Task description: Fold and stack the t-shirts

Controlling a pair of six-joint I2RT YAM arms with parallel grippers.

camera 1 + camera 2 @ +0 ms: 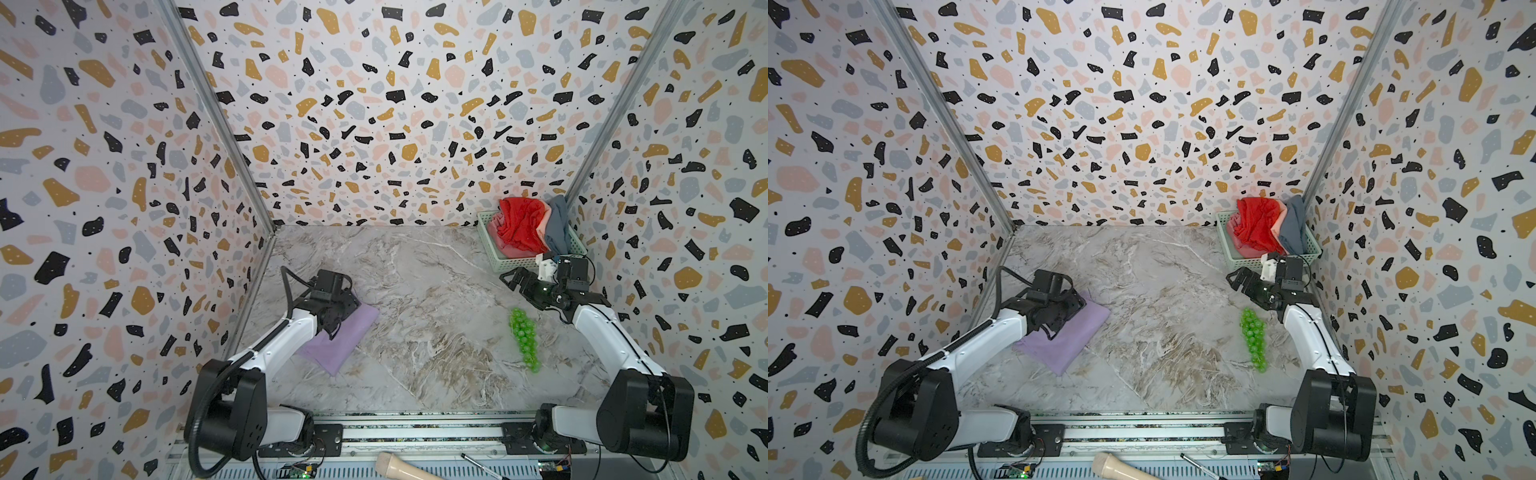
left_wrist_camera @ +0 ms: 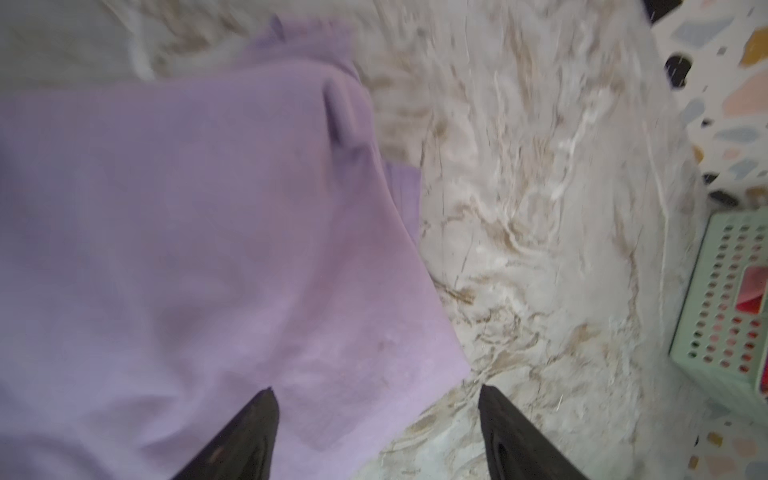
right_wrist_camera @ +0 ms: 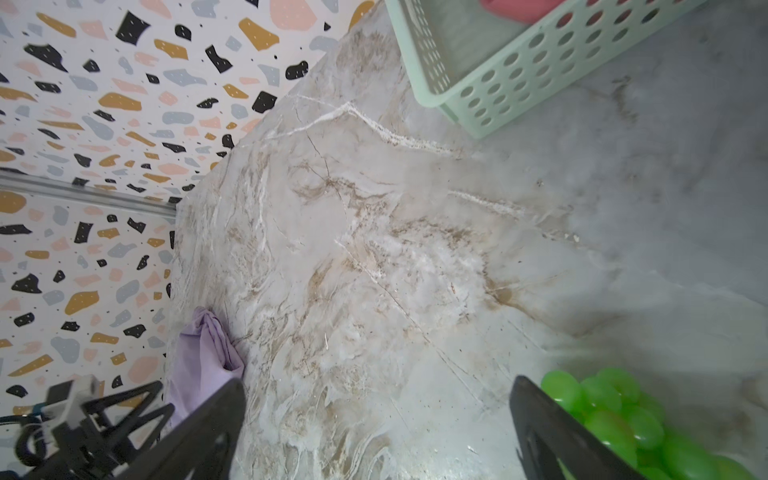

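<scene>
While lavender t-shirt (image 1: 345, 336) lay folded flat on table (image 1: 415, 291), left side, left gripper (image 2: 376, 390) hung just over its edge, jaws apart, nothing pinched. Judged: fold finished, cloth let go. Right gripper (image 3: 377, 380) spread wide too, empty, over bare marble just beside basket (image 1: 515, 262); likely poised there to fetch next garment. Red t-shirt (image 1: 519, 226), salmon pink t-shirt (image 1: 517, 250) and blue-grey t-shirt (image 1: 559, 228) sat heaped in basket, far right corner, unfolded. Green toy grapes (image 1: 524, 338) lay near right arm, well apart from cloth.
</scene>
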